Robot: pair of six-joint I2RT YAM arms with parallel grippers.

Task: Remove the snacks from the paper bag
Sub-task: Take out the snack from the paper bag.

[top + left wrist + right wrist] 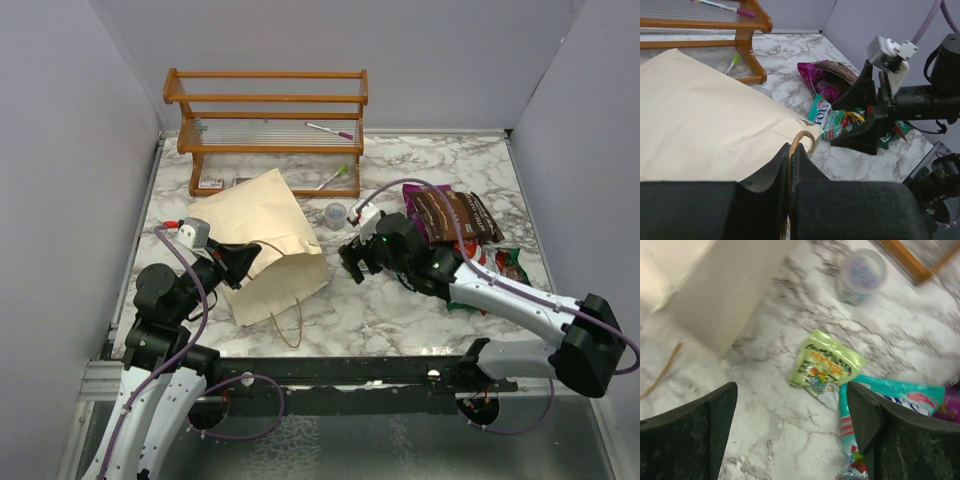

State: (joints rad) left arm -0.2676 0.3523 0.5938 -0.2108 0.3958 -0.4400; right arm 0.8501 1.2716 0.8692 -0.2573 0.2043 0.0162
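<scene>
**Top external view: bag pinched at the left, packets lying out at the right**

The paper bag [268,235] is held up at its mouth over the marble table [400,310], left of centre. Its mouth faces about 6 o'clock, and one string handle [290,325] trails onto the table there. Whether any packet is inside cannot be seen.

The left gripper [238,262] sits at the bag's 8 o'clock corner. Its fingers are pressed together on the bag's other string handle, and in the left wrist view a tan loop shows right at the fingertips.

The snacks lie out on the table at the bag's 3 o'clock. A dark brown packet [455,212] overlaps a purple packet [415,195]. Red and green packets [505,265] are partly covered by the right arm.

The right gripper [352,258] hangs between bag and pile with its fingers spread wide. Its wrist view shows a yellow-green packet [826,365] below them, touching a teal packet [885,395].

A clear cup [336,212] stands near the bag's far corner, at 1 o'clock. A wooden rack [265,120] stands at 12 o'clock by the far wall. A pink-tipped pen [330,130] lies on its shelf and a green-tipped pen [333,177] sits lower.
</scene>
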